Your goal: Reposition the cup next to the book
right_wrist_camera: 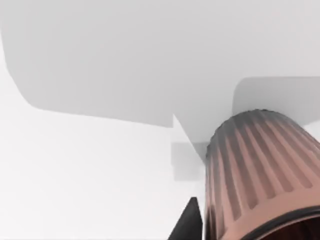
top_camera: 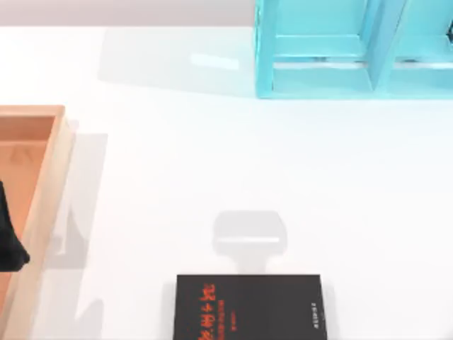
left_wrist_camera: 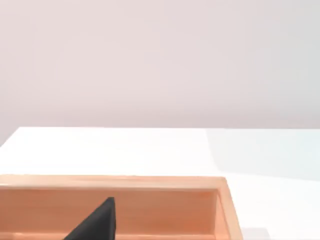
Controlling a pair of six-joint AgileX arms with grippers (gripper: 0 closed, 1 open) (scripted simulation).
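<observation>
The cup, ribbed and terracotta-coloured, hangs close to the right wrist camera, above the white table, and casts a shadow on it. My right gripper is shut on the cup; one black finger shows against the cup's side and the other is hidden behind it. The book, black with red-orange lettering, lies flat at the table's front edge, near the middle. A grey shadow falls on the table just behind the book. My left gripper stays parked over the wooden tray at the far left.
A long orange-brown wooden tray runs along the left side; its far wall shows in the left wrist view. A cyan shelf unit stands at the back right. White table surface lies between the tray, the shelf and the book.
</observation>
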